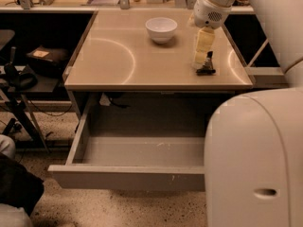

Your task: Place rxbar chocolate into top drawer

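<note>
The rxbar chocolate (207,68) is a small black bar on the right side of the tan table (118,56), partly hidden behind my gripper. My gripper (202,55) points down at the bar's left edge, close above it or touching it; I cannot tell which. The top drawer (128,178) is pulled out below the table's front edge. Its grey inside shows nothing in it, and its right part is hidden behind my arm.
A white bowl (161,29) stands at the back middle of the table, left of the gripper. My arm's large white housing (255,160) fills the lower right. A dark chair and stand (19,79) are on the left. Shelves with clutter run along the back.
</note>
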You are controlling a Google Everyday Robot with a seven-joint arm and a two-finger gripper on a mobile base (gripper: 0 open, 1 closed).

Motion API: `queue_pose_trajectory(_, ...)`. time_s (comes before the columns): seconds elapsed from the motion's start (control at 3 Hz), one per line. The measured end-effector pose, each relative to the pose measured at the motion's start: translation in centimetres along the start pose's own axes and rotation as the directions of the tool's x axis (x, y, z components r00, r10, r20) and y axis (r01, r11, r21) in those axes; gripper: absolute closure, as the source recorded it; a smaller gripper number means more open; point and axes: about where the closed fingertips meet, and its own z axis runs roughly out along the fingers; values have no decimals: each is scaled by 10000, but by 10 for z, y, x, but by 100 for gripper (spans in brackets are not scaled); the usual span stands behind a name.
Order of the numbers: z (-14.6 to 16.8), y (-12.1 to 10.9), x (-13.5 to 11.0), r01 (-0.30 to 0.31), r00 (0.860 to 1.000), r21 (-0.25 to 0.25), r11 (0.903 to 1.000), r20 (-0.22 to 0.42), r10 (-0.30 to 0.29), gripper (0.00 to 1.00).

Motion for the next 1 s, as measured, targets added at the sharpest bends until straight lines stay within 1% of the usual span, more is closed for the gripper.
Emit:
queue_pose_trajectory(0.33, -10, -25, -10, 39, 9992, 784, 9969, 398, -70, 0)
queue_pose_trajectory(0.67, -9, -30, 3, -464, 9953, 1027, 9936, 889, 372, 0)
queue_pose_trajectory(1.0, -11, -37, 48, -1471, 9767, 1356, 9798, 1764, 1223, 0)
